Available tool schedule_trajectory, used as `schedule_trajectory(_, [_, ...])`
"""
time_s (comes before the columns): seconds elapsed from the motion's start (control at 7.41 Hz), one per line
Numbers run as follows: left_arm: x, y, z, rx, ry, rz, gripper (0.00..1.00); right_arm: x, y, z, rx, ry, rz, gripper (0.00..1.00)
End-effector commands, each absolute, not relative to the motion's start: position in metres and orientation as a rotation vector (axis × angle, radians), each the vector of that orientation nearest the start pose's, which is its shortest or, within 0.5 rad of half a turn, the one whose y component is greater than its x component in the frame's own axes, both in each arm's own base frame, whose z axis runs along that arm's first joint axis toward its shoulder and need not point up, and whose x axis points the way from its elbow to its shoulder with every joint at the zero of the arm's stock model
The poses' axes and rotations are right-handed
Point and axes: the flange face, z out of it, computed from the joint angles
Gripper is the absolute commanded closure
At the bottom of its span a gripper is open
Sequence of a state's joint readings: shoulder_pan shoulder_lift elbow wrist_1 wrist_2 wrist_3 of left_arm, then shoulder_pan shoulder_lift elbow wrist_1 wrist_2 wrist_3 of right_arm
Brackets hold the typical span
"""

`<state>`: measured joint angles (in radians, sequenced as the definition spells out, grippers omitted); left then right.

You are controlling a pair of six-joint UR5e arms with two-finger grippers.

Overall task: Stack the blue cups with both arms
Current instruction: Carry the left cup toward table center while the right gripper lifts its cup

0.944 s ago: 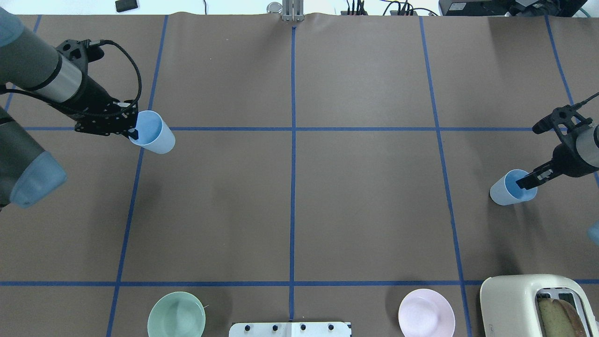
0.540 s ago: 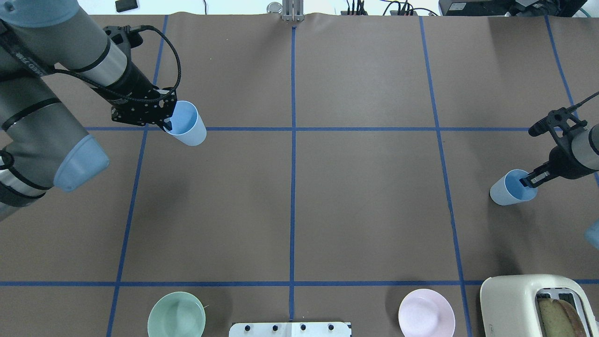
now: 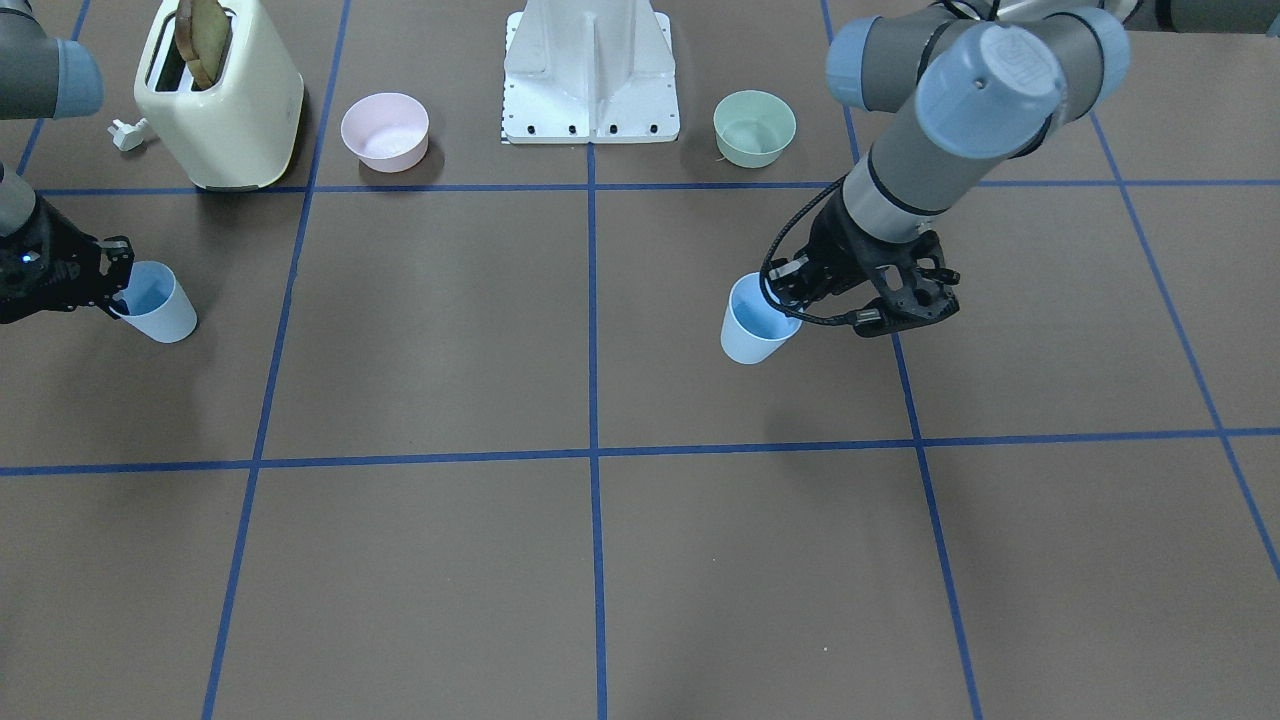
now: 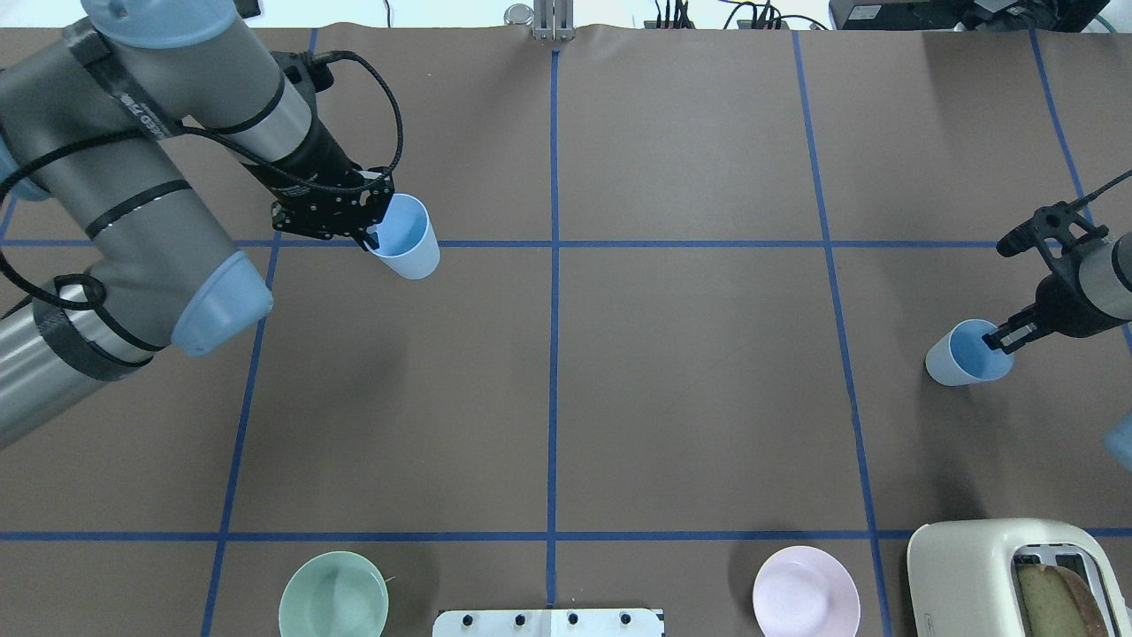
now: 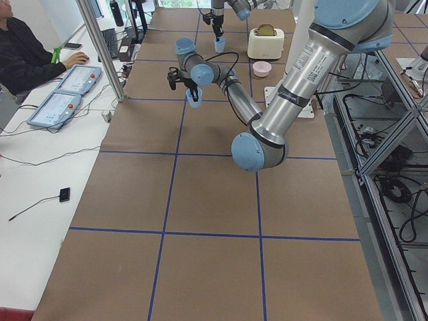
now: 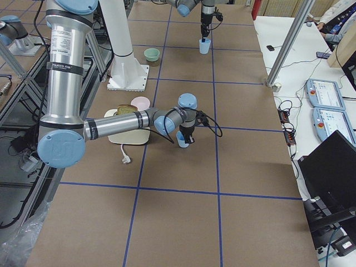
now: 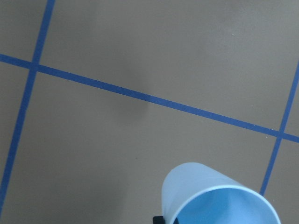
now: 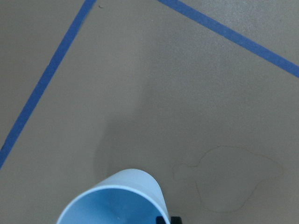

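My left gripper (image 4: 371,234) is shut on the rim of one blue cup (image 4: 405,237) and holds it upright above the table, left of the centre line. This gripper (image 3: 785,300) and cup (image 3: 752,322) also show in the front view, and the cup shows in the left wrist view (image 7: 219,196). My right gripper (image 4: 999,341) is shut on the rim of the second blue cup (image 4: 962,356) near the table's right edge, one finger inside it. That cup also shows in the front view (image 3: 158,303) and the right wrist view (image 8: 117,198). I cannot tell whether it touches the table.
A cream toaster (image 4: 1008,575) with bread stands at the near right corner, with a white plug (image 3: 125,133) beside it. A pink bowl (image 4: 805,591) and a mint-green bowl (image 4: 333,594) flank the white pedestal (image 3: 590,70). Blue tape lines grid the brown table.
My left arm has carried its blue cup to the right, toward the centre line. My right gripper and its cup have barely moved.
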<state>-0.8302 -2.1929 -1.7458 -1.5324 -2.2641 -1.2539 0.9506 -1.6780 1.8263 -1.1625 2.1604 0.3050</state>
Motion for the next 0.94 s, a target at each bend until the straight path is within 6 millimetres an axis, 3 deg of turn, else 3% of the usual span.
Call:
schedule_trajectory(0.0, [0.444, -0.517, 0.182, -0.146, 0.957, -0.172, 1.0, -0.207, -0.445, 0.529, 0.255, -0.785, -0.45, 1.0])
schedule_trajectory(0.13, [0.462, -0.512, 0.177, -0.135, 0.945, -0.166, 1.0, -0.205, -0.45, 0.524, 0.26, -0.796, -0.444, 1.0])
schedule_trajectory(0.27, [0.47, -0.511, 0.174, -0.125, 0.944, -0.159, 1.0, -0.199, -0.467, 0.505, 0.245, -0.824, -0.42, 1.0])
schedule_trajectory(0.4, [0.489, -0.519, 0.176, -0.113, 0.962, -0.14, 1.0, -0.19, -0.491, 0.473, 0.243, -0.851, -0.389, 1.0])
schedule_trajectory(0.54, [0.519, -0.528, 0.176, -0.081, 0.981, -0.125, 1.0, -0.19, -0.505, 0.453, 0.243, -0.858, -0.378, 1.0])
schedule_trajectory(0.67, [0.549, -0.524, 0.176, -0.052, 0.973, -0.111, 1.0, -0.191, -0.519, 0.431, 0.232, -0.869, -0.367, 1.0])
schedule_trajectory(0.81, [0.553, -0.521, 0.174, -0.046, 0.974, -0.109, 1.0, -0.191, -0.537, 0.4, 0.225, -0.872, -0.351, 1.0])
